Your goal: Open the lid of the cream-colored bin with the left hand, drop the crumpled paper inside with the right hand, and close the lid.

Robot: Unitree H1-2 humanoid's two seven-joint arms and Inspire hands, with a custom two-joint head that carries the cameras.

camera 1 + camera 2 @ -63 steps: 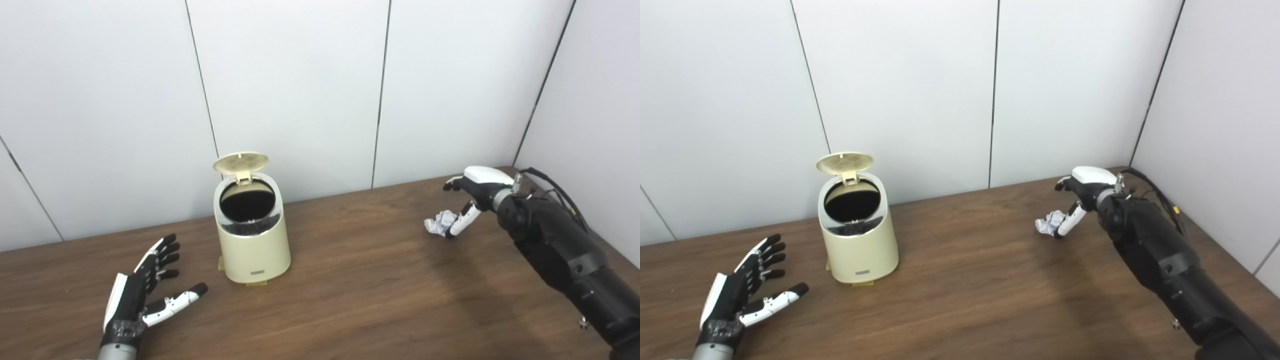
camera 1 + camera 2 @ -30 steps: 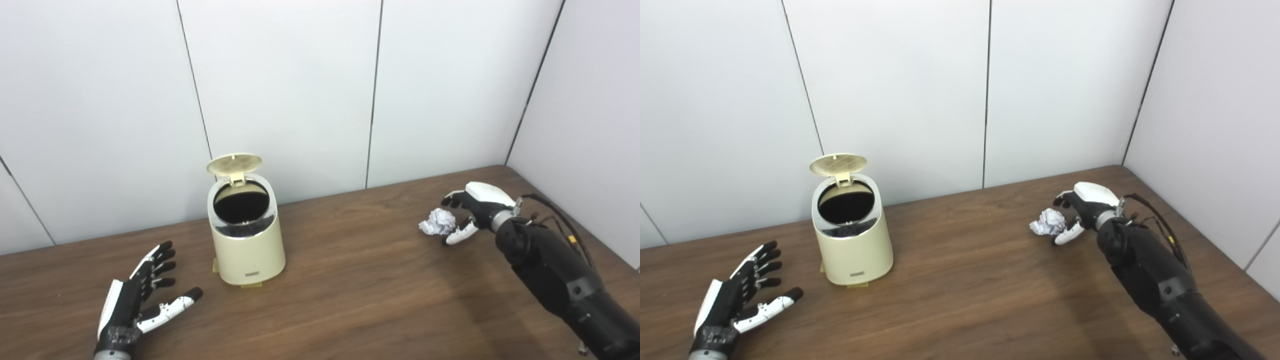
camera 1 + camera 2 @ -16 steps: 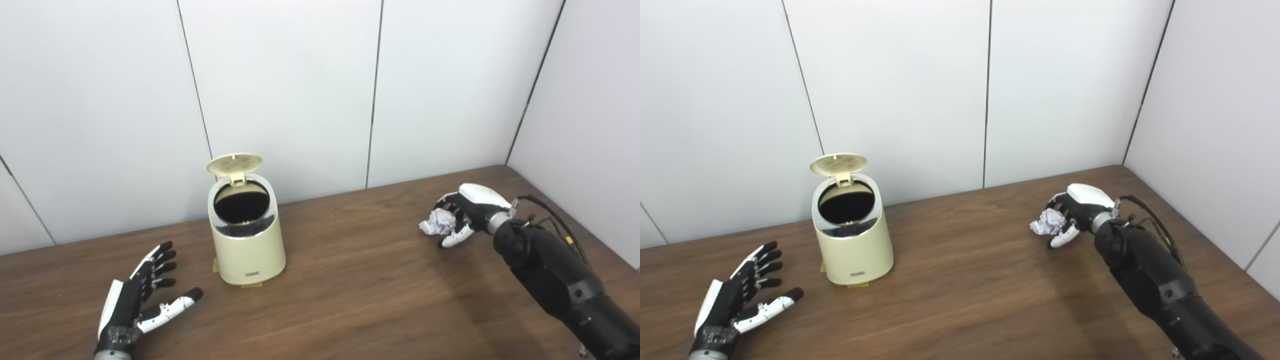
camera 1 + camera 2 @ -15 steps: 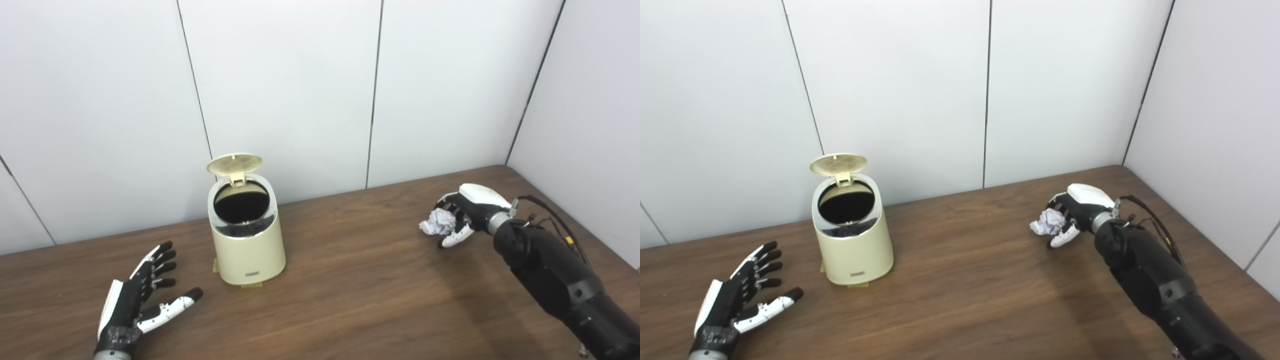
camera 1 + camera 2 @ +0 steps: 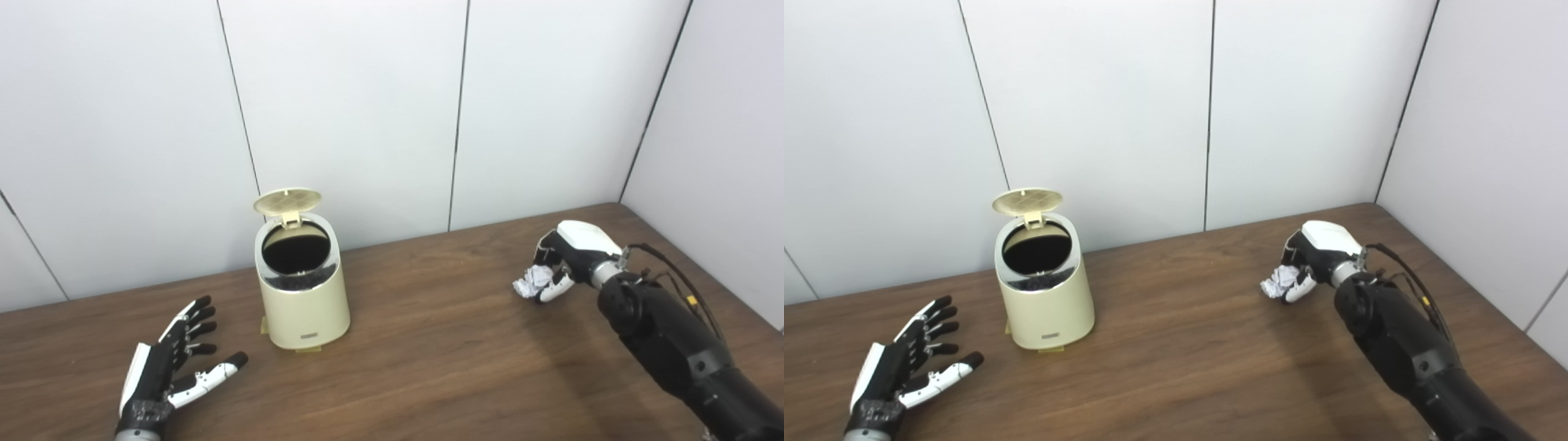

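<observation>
Closed further around the crumpled paper since half a second ago: right hand, fingers now curled over the white, wrinkled ball, low over the dark wood-grain table. Unchanged: smooth, rounded cream bin, ribbed round lid tipped up; left hand raised over the table, fingers spread, holding nothing.

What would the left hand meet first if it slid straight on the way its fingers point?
Probably nothing: the left hand points up-right toward the wall, passing left of the cream-colored bin. Depth is hard to judge.
</observation>
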